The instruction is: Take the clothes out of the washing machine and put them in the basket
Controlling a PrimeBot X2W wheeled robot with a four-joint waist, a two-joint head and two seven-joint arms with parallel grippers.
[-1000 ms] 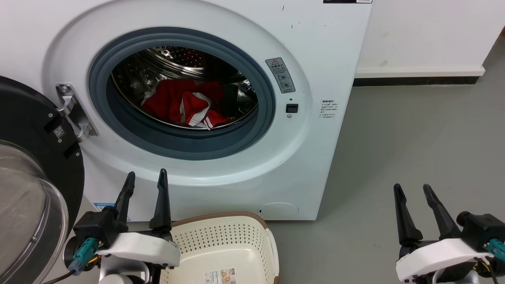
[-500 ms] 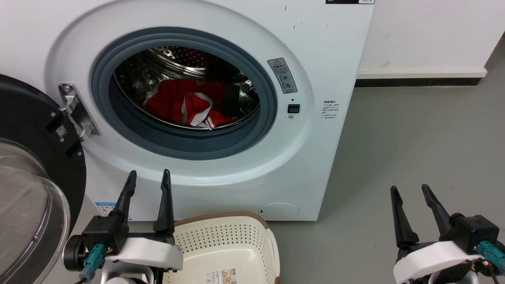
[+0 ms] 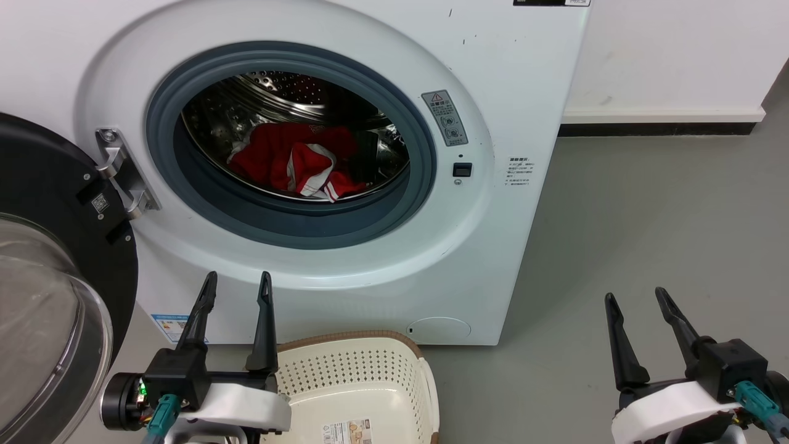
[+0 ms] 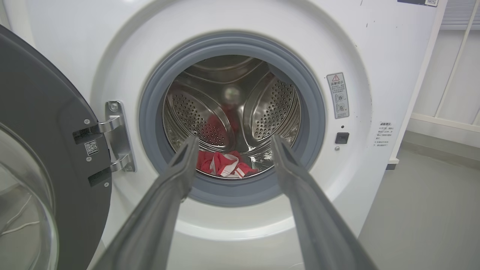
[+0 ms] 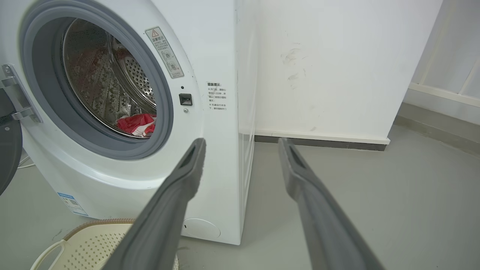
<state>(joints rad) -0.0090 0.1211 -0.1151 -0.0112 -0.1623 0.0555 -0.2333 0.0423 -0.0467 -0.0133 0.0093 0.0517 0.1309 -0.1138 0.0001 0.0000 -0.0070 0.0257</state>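
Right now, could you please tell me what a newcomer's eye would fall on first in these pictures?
The bright red clothes heaped low in the steel drum stand out first, framed by the grey porthole of the washing machine, its door swung open at left. Below, the cream basket sits on the floor before the machine, the open left gripper beside it and the open right gripper farther right.

straight ahead of the left gripper point(image 3: 239, 276), the porthole of the washing machine point(image 3: 524, 74) stands open, with free way over the grey rubber rim point(image 3: 296, 227) to the clothes point(image 3: 290, 163) low in the drum point(image 3: 271, 98). the swung-out glass door point(image 3: 37, 185) walls off its left, and the basket point(image 3: 351, 337) sits just to its right. bare floor point(image 3: 647, 216) lies ahead of the right gripper point(image 3: 635, 293).
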